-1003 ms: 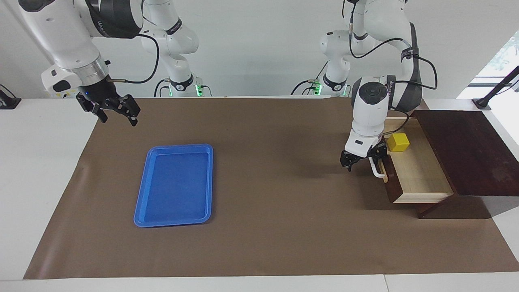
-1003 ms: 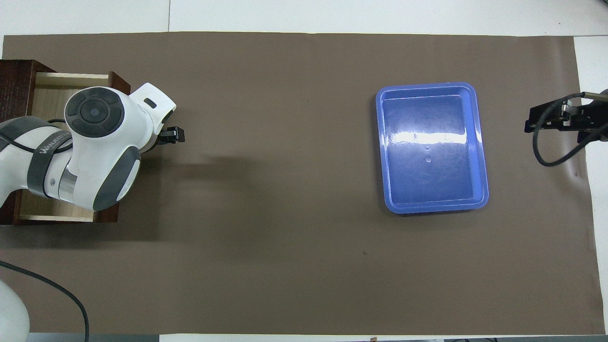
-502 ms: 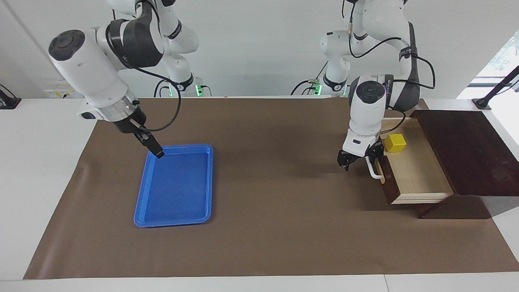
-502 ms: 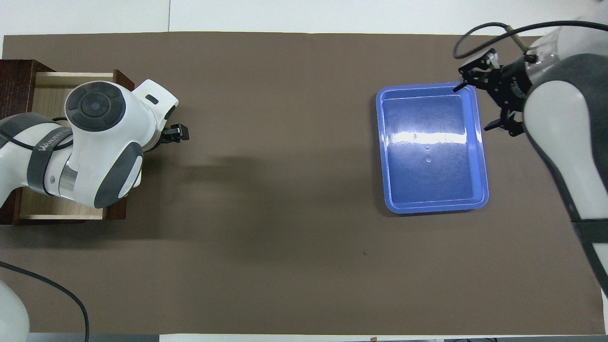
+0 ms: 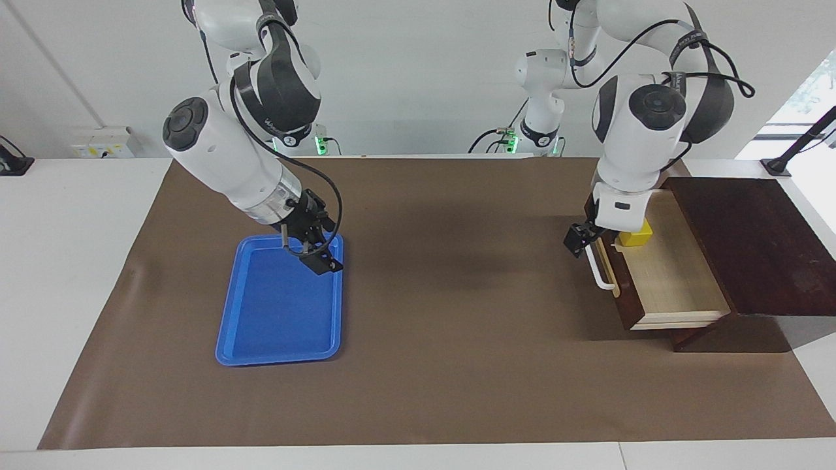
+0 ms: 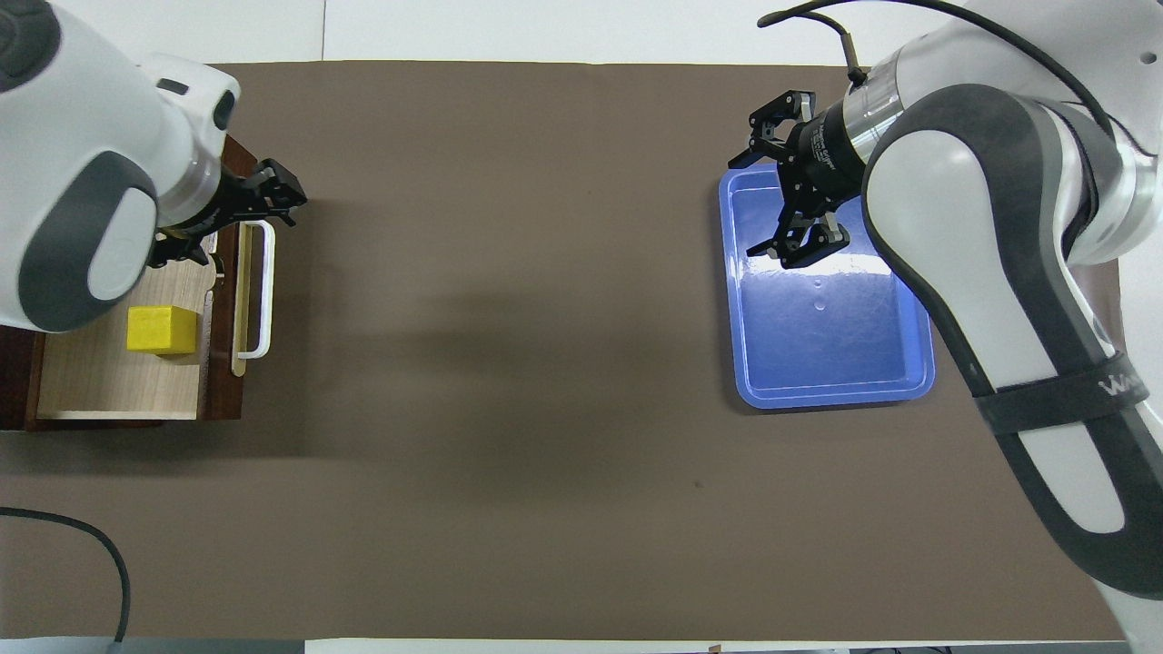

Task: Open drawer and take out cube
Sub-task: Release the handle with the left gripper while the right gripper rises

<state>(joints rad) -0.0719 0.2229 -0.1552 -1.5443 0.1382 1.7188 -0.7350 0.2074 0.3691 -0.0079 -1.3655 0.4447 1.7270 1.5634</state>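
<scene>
I see the small yellow cube (image 6: 163,329) in the open brown wooden drawer (image 6: 118,377); my left gripper (image 6: 238,202) hovers above its white bar handle (image 6: 257,289), at the cube's one o'clock, fingers apart; my right gripper (image 6: 789,202) hangs over the blue plastic tray (image 6: 830,392), fingers apart.

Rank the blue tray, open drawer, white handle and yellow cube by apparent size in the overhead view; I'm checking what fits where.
1. Blue tray
2. Drawer, partly hidden by the left arm
3. White handle
4. Cube
</scene>
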